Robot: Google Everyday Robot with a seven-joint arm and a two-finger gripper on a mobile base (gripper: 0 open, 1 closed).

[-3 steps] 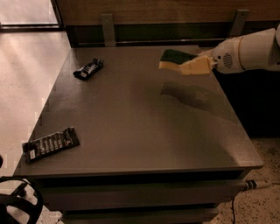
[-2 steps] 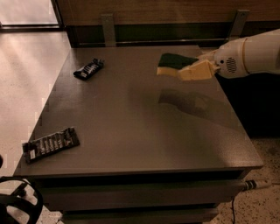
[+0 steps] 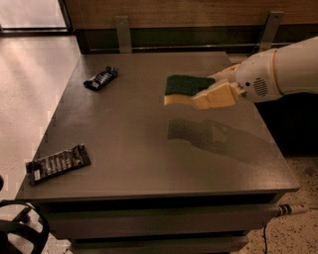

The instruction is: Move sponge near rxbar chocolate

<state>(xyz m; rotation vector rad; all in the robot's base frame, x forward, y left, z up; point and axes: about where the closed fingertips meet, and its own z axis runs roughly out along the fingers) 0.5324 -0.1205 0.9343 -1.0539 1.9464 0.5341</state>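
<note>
A dark grey table [image 3: 144, 158] is standing on a pale speckled floor [image 3: 30, 74], with a wood-panelled wall [image 3: 174, 10] running behind it; the robot's cream gripper [image 3: 206, 90] is reaching in from 3 o'clock, its fingers clamping the sponge [image 3: 185, 89], which is hanging above the tabletop toward 1 o'clock; the rxbar chocolate [image 3: 58, 163] is lying flat at 8 o'clock, a crumpled black wrapper [image 3: 101, 78] at 11 o'clock.
</note>
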